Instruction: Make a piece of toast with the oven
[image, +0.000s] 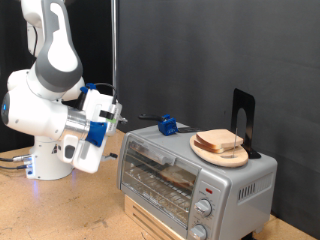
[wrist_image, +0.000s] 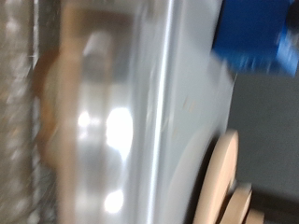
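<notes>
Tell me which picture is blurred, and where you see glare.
The wrist view is strongly blurred: the oven shows bright glare spots on its metal, and a blue object is only a smear. The exterior view is sharp and evenly lit; the bread on the plate is clear.

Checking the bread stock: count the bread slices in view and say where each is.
3. Two slices lie on the wooden plate on top of the oven; another slice sits inside, behind the glass door. More could be hidden beneath the top one.
</notes>
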